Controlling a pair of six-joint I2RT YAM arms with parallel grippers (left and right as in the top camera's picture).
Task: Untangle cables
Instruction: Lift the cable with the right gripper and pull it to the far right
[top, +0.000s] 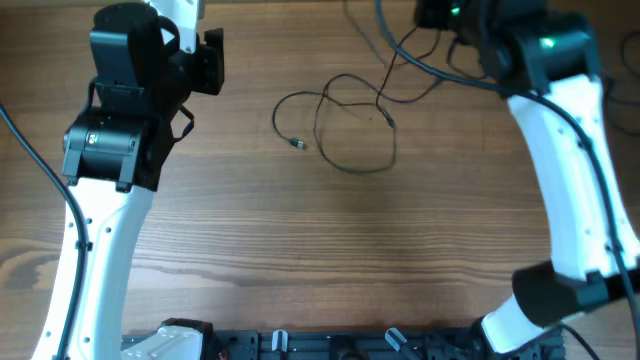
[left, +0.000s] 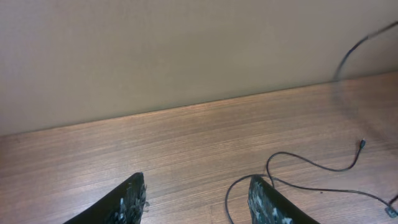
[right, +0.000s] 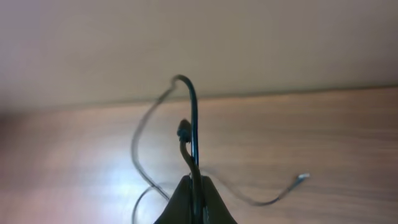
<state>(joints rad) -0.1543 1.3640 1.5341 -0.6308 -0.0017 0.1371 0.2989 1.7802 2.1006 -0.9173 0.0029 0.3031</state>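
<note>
Thin black cables (top: 352, 128) lie in loose overlapping loops on the wooden table, at mid-back, with a small plug (top: 298, 145) at the left end. One strand (top: 400, 52) rises toward my right gripper (top: 438, 16) at the back edge. In the right wrist view that gripper (right: 196, 184) is shut on a cable (right: 192, 118) that arches up out of the fingertips; a loose plug end (right: 302, 177) trails to the right. My left gripper (left: 198, 186) is open above bare wood with nothing between its fingers. A cable loop (left: 297, 163) lies just right of its right finger (left: 264, 202). In the overhead view the left gripper (top: 205, 60) is well left of the loops.
A pale wall (left: 186, 50) stands behind the table's back edge. The white right arm (top: 575, 190) runs down the right side and the left arm (top: 95, 230) down the left. Black arm mounts (top: 330, 345) line the front edge.
</note>
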